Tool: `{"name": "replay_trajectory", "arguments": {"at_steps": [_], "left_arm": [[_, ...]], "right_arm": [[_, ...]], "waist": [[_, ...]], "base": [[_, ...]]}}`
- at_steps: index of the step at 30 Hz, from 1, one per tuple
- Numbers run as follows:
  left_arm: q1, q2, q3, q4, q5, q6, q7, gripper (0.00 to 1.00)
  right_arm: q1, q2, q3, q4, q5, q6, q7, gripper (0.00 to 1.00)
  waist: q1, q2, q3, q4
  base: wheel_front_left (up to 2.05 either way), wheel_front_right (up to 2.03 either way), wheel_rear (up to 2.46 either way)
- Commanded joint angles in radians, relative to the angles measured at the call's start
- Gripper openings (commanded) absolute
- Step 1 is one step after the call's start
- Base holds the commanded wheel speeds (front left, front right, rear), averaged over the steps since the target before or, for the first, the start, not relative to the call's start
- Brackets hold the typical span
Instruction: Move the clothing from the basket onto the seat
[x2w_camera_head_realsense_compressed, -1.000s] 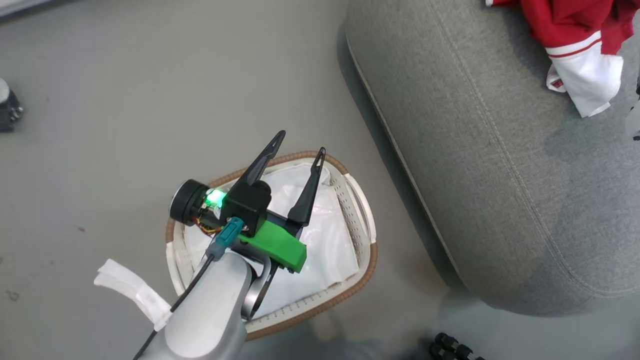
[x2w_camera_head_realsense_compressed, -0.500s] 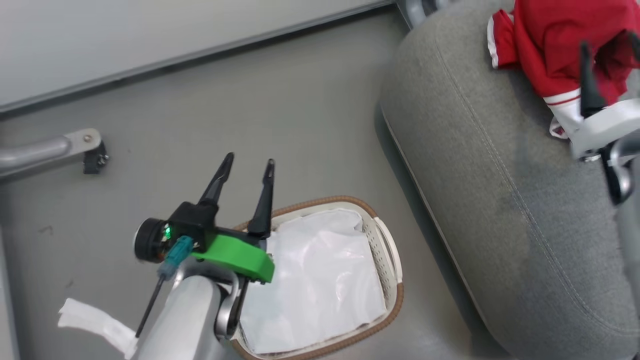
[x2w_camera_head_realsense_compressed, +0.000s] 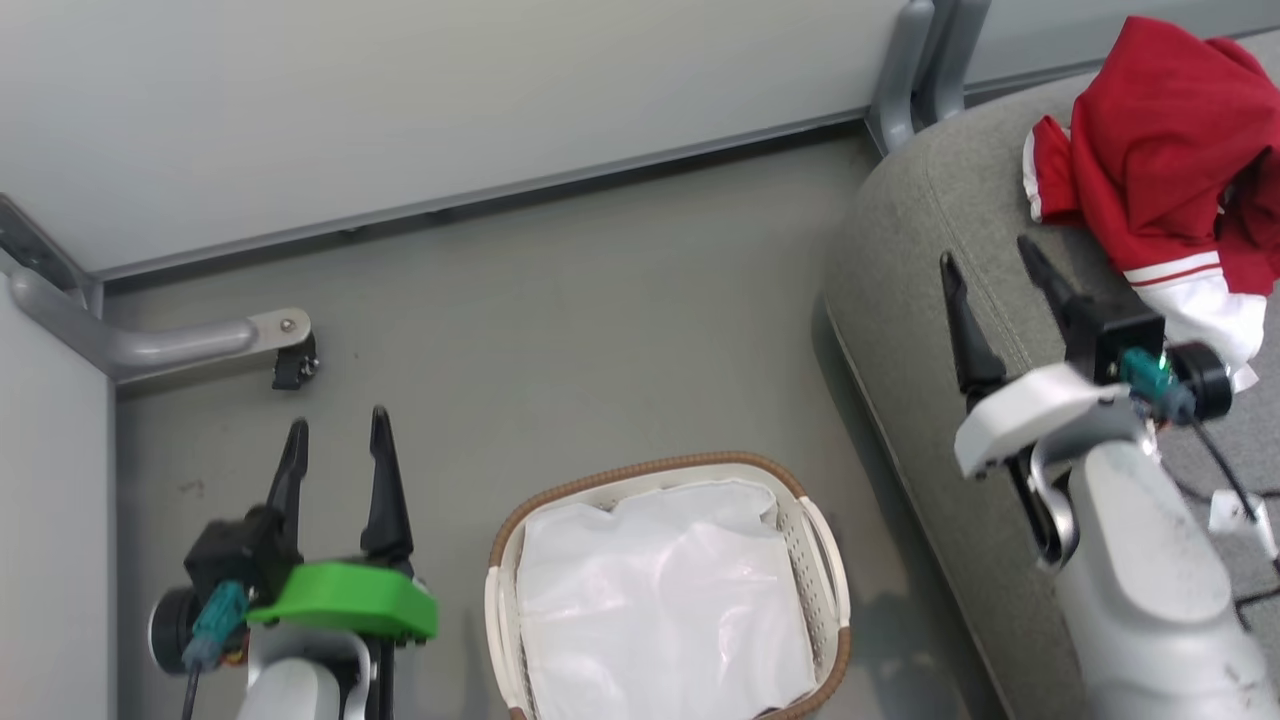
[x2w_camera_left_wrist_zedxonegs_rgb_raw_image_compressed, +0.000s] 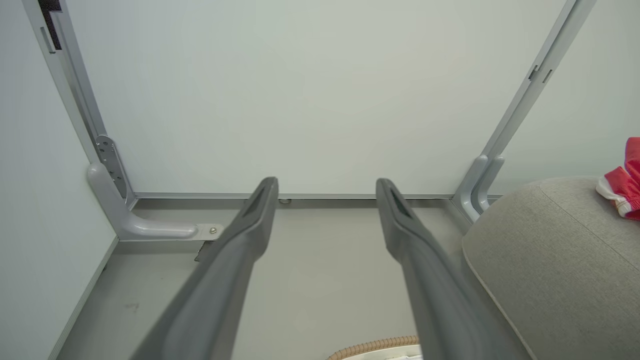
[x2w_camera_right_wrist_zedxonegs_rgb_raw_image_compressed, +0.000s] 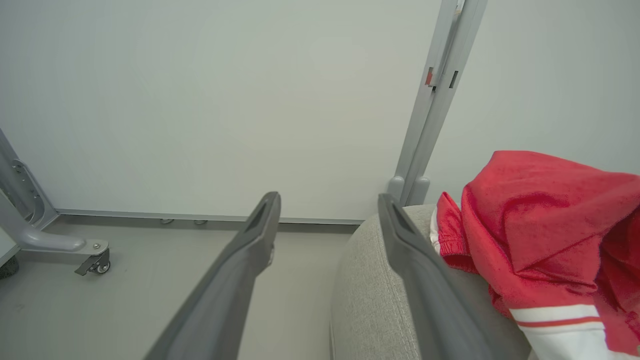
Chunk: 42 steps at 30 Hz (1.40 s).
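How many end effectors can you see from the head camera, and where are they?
2. The left end effector, open, is over the floor left of the basket. The right end effector, open, is over the sofa edge, just left of the red clothing.

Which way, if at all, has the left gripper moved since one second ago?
Yes. The left gripper was over the basket; now it is left of the basket, above the floor, open.

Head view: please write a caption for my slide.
Red clothing lies on the grey seat; basket holds a white liner.
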Motion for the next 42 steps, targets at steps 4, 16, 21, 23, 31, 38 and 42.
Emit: {"name": "replay_trajectory", "arguments": {"at_steps": [4,16,21,23,31,38,42], "left_arm": [[0.08,0.001,0.014,-0.001,-0.02,-0.006,-0.001,1.0],[0.157,0.001,-0.031,0.014,-0.065,0.011,-0.001,1.0],[0.159,0.001,-0.043,0.022,-0.071,0.012,0.0,1.0],[0.157,0.001,-0.045,0.025,-0.076,0.013,-0.001,1.0],[0.15,0.001,-0.048,0.027,-0.079,0.017,0.0,1.0],[0.148,0.001,-0.043,0.022,-0.08,0.016,-0.001,1.0],[0.152,-0.002,-0.051,0.042,-0.077,0.011,0.001,0.0]], "right_arm": [[0.128,0.035,-0.016,-0.049,-0.011,-0.001,-0.005,1.0],[0.348,0.041,0.02,-0.144,0.094,-0.001,-0.005,1.0],[0.382,0.041,0.022,-0.15,0.101,-0.001,-0.005,1.0],[0.39,0.042,0.02,-0.15,0.106,-0.001,-0.005,1.0],[0.382,0.042,0.013,-0.154,0.104,-0.001,-0.005,1.0],[0.384,0.042,0.01,-0.158,0.103,-0.001,-0.005,1.0],[0.382,0.05,0.012,-0.136,0.105,0.0,0.003,0.0]], "waist": [[0.0001,0.0,-0.065,0.024],[0.0001,0.0,-0.147,0.053],[0.0001,0.0,-0.16,0.058],[0.0001,0.0,-0.161,0.059],[0.0001,0.0,-0.163,0.061],[0.0001,0.0,-0.163,0.064],[0.0001,0.0,-0.164,0.064]], "base": [[0.0,0.0,0.0],[0.0,0.0,0.0],[0.0,0.0,0.0],[0.0,0.0,0.0],[0.0,0.0,0.0],[0.0,0.0,0.0],[0.0,0.0,0.0]]}}
